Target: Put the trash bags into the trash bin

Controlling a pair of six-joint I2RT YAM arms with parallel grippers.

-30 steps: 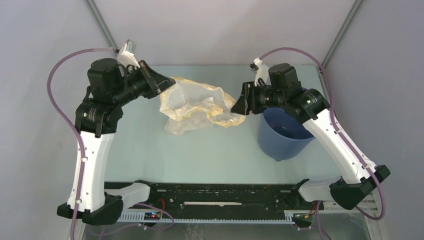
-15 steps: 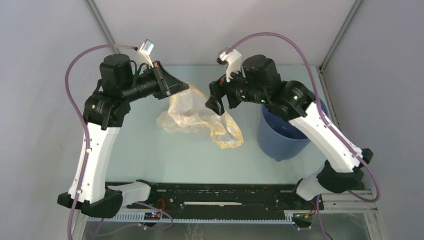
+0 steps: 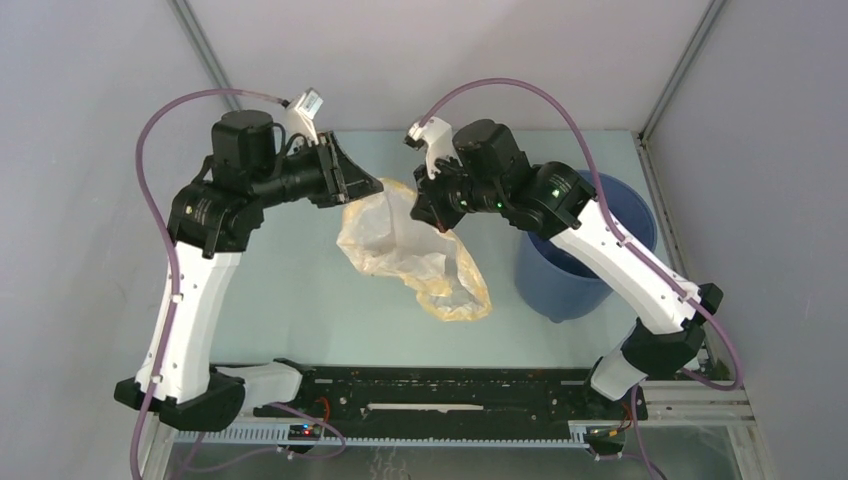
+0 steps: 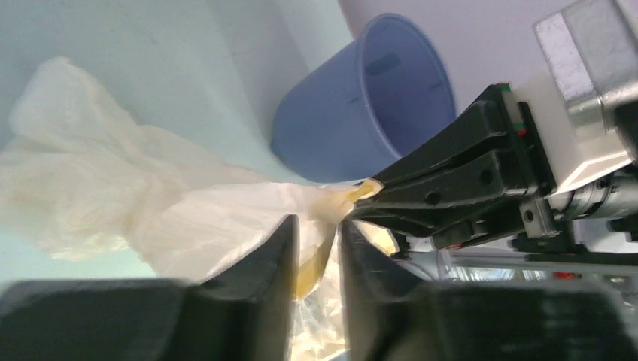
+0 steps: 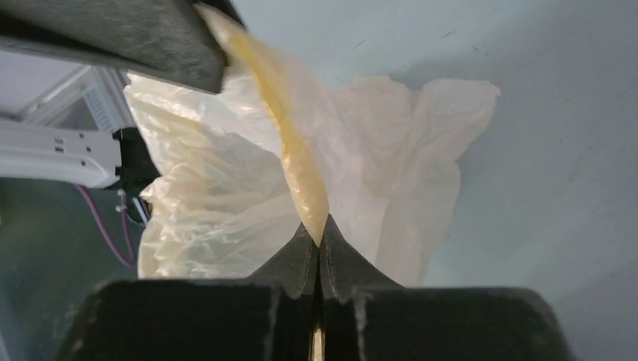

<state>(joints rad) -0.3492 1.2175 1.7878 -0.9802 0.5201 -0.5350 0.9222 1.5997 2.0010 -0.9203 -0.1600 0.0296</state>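
The trash bag (image 3: 400, 245), a crinkly cream plastic film, hangs between my two grippers above the table. My right gripper (image 3: 432, 218) is shut on a yellowish rolled edge of the bag (image 5: 301, 173), pinched at its fingertips (image 5: 320, 237). My left gripper (image 3: 372, 187) sits close beside it. Its jaws (image 4: 316, 226) stand a narrow gap apart, with the same yellow edge running loosely between them. The rest of the bag (image 4: 113, 195) droops toward the table. The trash bin (image 3: 580, 275), a blue bucket, stands upright at the right, behind the right arm, and also shows in the left wrist view (image 4: 353, 113).
The pale green table (image 3: 300, 310) has a black rail (image 3: 430, 390) along its near edge. Grey walls with corner posts enclose the back and sides. Purple cables arc above both arms.
The right gripper swung left and shut on the bag's edge beside the left gripper. The left arm shifted right and its jaws parted slightly. The bag sags lower right.
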